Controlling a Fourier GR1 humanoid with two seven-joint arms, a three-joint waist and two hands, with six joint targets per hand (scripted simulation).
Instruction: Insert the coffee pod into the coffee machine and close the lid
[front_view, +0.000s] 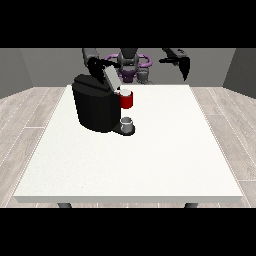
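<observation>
Counter (150, 165): flat white slab, square corners, matte, thin edge facing the camera, two dark legs just showing under the near edge. Plank floor in pale grey wood around it, grey walls behind.

Machine (95, 107) is the landmark: bulky black block, rounded top, smooth matte shell, sitting on the counter's far-left part. All positions below are relative to it.

- Cup (128, 125): small grey cylinder, open top, standing upright on the machine's low dark base plate, at the machine's front-right foot, nearest the camera of the small items.
- Red part (127, 100): glossy red cylinder with a pale top, directly above the cup, at the machine's upper right, touching its head. Cannot tell whether this is the pod itself or part of the brew head.
- Lid (111, 77): light grey flat bar, tilted up and back from the machine's top right, so it stands open.
- Hand at the view's left (100, 65): black, just above and behind the machine's top, right at the upper end of the lid. Looks to be in contact with the lid; finger pose cannot be made out.
- Hand at the view's right (184, 67): black, well to the right of the machine and higher than its top, over the counter's far edge, fingers hanging down fairly straight, holding nothing.
- Robot torso (129, 67): dark grey with purple tubing, behind the machine's right side, beyond the counter's far edge.
</observation>
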